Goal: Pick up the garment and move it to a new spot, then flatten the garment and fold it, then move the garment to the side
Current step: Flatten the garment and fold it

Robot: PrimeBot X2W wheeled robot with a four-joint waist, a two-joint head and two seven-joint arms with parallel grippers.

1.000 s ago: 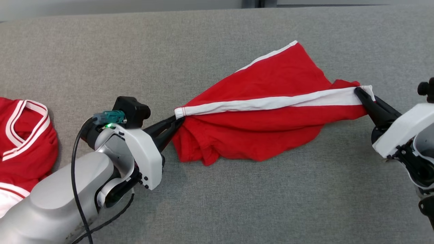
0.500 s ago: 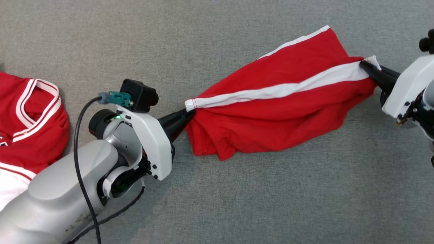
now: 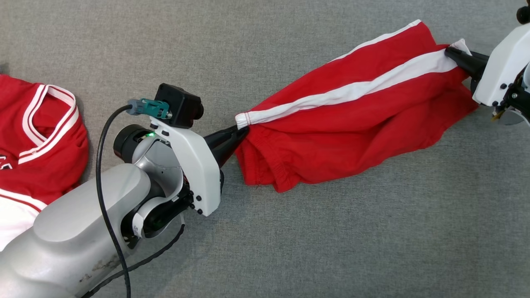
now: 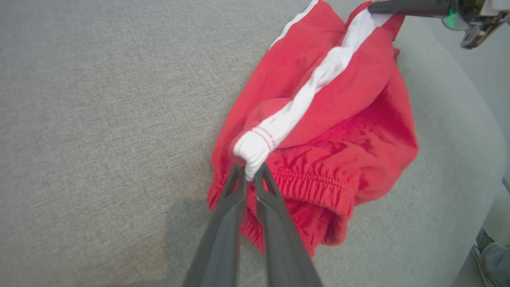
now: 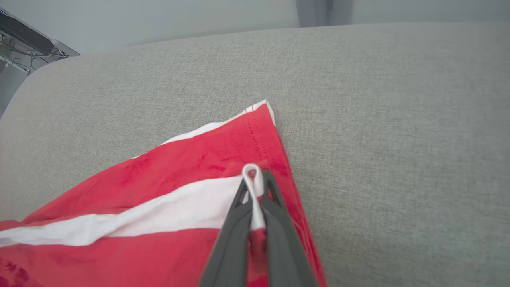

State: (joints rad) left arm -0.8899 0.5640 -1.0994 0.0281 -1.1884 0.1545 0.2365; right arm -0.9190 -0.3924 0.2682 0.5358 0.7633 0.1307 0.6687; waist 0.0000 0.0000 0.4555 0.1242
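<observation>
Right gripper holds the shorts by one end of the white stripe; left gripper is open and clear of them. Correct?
Not quite. The right gripper does hold the shorts by one end of the stripe, but the left gripper is not open: the left wrist view shows it shut on the stripe's other end.

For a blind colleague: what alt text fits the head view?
Red shorts with a white stripe stretch between the left gripper and right gripper, each shut on a stripe end, over a grey cushion. A red jersey lies far left.
</observation>
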